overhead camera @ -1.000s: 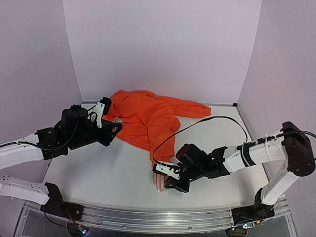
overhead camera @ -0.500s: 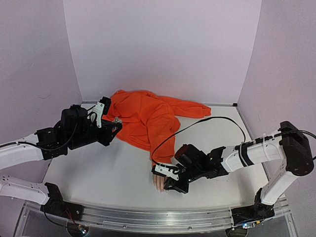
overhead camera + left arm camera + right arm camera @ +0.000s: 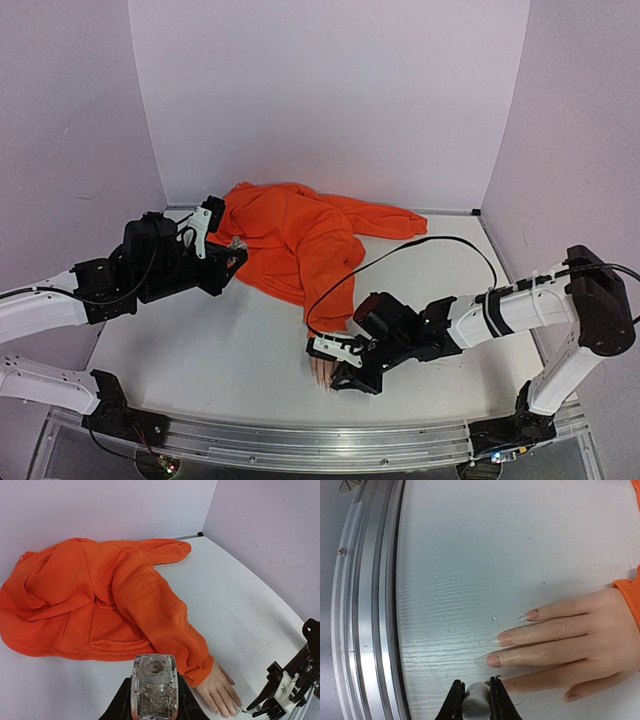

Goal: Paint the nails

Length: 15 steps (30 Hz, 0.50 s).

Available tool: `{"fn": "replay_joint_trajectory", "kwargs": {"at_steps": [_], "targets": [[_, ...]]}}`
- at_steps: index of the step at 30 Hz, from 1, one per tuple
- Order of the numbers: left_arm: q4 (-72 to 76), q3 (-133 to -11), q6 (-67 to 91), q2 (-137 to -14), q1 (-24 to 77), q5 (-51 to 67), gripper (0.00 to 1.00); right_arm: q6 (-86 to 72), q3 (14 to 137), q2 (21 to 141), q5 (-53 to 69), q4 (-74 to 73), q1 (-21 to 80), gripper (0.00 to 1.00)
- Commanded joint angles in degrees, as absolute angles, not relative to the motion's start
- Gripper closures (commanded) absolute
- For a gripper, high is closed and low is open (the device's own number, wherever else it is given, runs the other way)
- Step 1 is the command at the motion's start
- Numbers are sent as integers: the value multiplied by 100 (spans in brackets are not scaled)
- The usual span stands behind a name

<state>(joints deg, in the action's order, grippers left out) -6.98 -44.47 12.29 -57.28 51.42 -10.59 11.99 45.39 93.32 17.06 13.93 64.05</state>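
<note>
The nails (image 3: pixel 505 639) are long, pointed and glossy, and tip the fingers of the mannequin hand (image 3: pixel 580 650). The hand lies palm down at the 6 o'clock side of the table (image 3: pixel 220 340), close to the metal rail (image 3: pixel 365 605) along the near edge. In the right wrist view the fingertips point to 9 o'clock. Each of three nails shows a pinkish patch near its base. The wrist disappears into the cuff of an orange hoodie (image 3: pixel 300 235), heaped toward 12 o'clock.

At 6 o'clock of the nails in that view, the right gripper (image 3: pixel 476 692) is clamped on a small pale cylinder (image 3: pixel 477 700), just beside the lowest finger's tip. Whether anything touches a nail cannot be made out.

Well apart, at 9 o'clock of the table, the left gripper (image 3: pixel 154 702) is closed around a clear bottle (image 3: pixel 154 680), upright with its mouth uncovered.
</note>
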Motion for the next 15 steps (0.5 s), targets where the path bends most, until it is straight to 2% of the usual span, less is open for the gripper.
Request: {"fn": "replay_joint_trajectory", "kwargs": {"at_steps": [1, 6, 15], "targets": [[-353, -4471, 1257, -5599, 5116, -1021, 100, 1191, 4577, 9013, 1956, 1276, 6435, 100], [-354, -4474, 1266, -5598, 5115, -1006, 100, 1048, 4503, 8859, 998, 1359, 6434, 100], [-355, -4509, 1255, -5604, 5115, -1014, 100, 1064, 4570, 9040, 1030, 1365, 6441, 100]]}}
